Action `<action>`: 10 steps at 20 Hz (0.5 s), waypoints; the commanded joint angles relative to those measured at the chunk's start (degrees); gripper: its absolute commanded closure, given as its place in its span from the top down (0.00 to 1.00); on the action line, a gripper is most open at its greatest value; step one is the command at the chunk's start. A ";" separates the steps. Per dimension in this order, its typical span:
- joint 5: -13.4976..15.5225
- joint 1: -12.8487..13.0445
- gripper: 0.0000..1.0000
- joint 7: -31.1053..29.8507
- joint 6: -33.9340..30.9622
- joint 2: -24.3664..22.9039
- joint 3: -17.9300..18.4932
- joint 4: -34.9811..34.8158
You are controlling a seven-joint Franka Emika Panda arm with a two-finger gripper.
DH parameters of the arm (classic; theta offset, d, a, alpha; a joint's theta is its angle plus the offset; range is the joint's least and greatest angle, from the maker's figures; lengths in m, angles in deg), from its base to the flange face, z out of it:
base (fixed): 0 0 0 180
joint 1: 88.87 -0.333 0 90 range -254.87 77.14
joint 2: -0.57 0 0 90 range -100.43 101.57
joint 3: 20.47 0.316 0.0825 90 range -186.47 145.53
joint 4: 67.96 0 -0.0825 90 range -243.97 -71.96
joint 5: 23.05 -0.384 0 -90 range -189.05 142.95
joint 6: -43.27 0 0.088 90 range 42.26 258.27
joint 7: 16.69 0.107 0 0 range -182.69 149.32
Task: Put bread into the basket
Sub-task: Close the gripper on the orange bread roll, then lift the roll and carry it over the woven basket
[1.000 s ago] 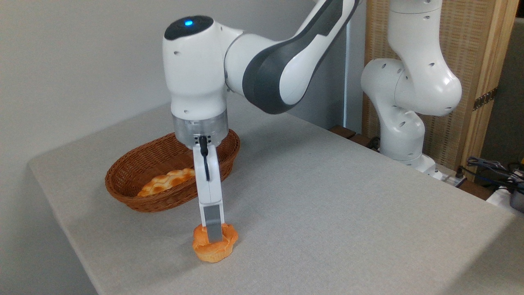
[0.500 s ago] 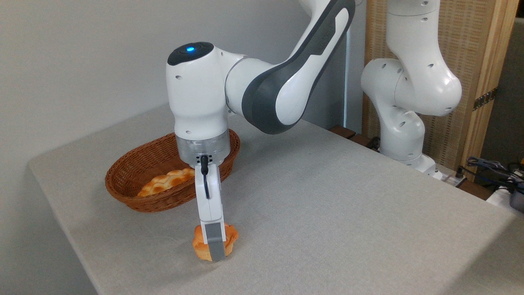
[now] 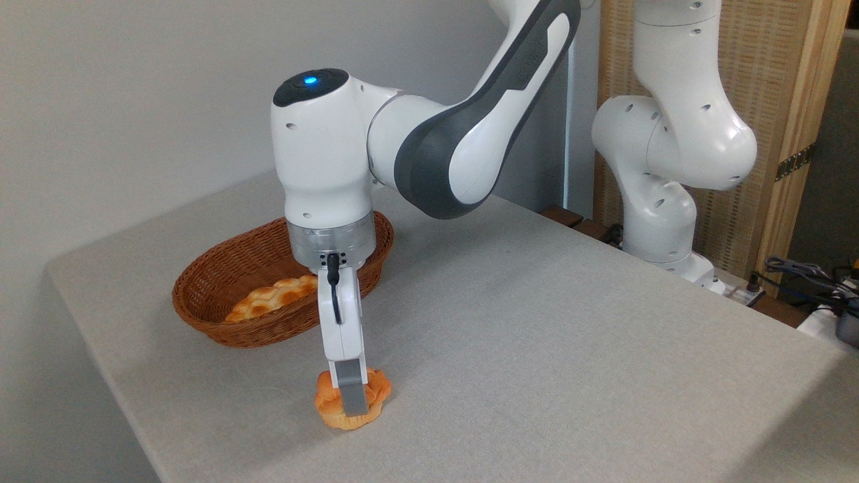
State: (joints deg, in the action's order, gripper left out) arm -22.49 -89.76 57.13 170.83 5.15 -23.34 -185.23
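**Gripping the bun near the front of the tabletop**

Reaching straight down from a white wrist, the pincer (image 3: 354, 402) is clamped around the bread (image 3: 351, 402), a small orange-golden bun with a ruffled top and a paler underside. The near grey finger (image 3: 351, 391) crosses the front of the bun from its top to about its lower edge; the far finger is hidden behind it. The bun sits at the tabletop (image 3: 537, 349), and whether its base touches the grey cloth or hangs just above cannot be told from this angle.

The basket (image 3: 221, 322), an oval of brown wicker with flared sides, stands behind and to the left of the bun, apart from it. Inside the basket lies a flat, bumpy braided loaf (image 3: 272, 299), resting along the near wall. The wrist covers part of the basket's right end.

At the right, beyond the tabletop's far edge, the arm's white base (image 3: 661, 221) stands before a woven screen (image 3: 772, 100), with dark cables (image 3: 805, 275) nearby.
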 commanded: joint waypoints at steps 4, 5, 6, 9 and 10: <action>5.76 0.01 0.42 0.10 -0.99 -1.68 -0.03 0.80; 6.38 0.01 0.42 0.01 -3.18 -1.85 0.06 1.94; 6.90 0.01 0.42 -0.08 -5.72 -1.86 0.23 3.52; 7.00 0.01 0.42 -0.60 -12.41 -1.86 0.59 8.26; 7.00 0.01 0.42 -1.22 -14.43 -1.86 0.50 10.11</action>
State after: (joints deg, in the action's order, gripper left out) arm -16.31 -89.84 57.06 163.01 3.67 -23.24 -180.28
